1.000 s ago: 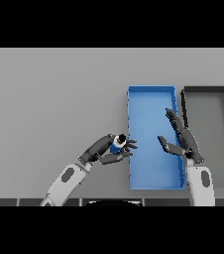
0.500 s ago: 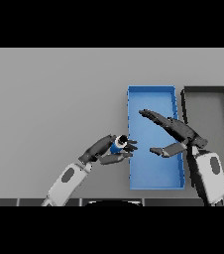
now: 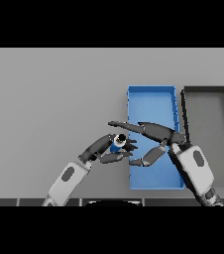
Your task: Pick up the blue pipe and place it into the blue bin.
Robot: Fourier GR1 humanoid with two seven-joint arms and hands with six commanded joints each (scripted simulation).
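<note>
holding the blue pipe [image 3: 118,143] in a curled grip, the left robot hand [image 3: 105,149] keeps it raised just beside the blue bin's [image 3: 151,90] left wall, near the lower half of that wall. the pipe shows end-on, a pale ring with a dark bore and blue body, so it looks gripped with its axis pointing roughly up at the camera; fingers and thumb wrap its sides, which likely leaves the ends free. it is not inside the bin yet, only at the rim line, cannot tell whether it overlaps the wall.

the right robot hand [image 3: 156,134] is spread, fingers straight and apart, reaching leftwards across the bin with fingertips close to the pipe, thumb hanging below. it holds nothing. judged purpose: a handover or a steadying reach, since the bin sits on the right arm's side and the pipe arrives from the left. cannot tell if its fingertips touch the pipe.

risk guess: two hands crowding one small part at the wall edge, a slip would drop it on the grey surface [image 3: 54,99] outside the bin.

counts: one blue pipe, one blue bin, one dark bin [image 3: 208,92] just beside the blue one on its right, two robot hands. both bins look empty of loose parts.
</note>
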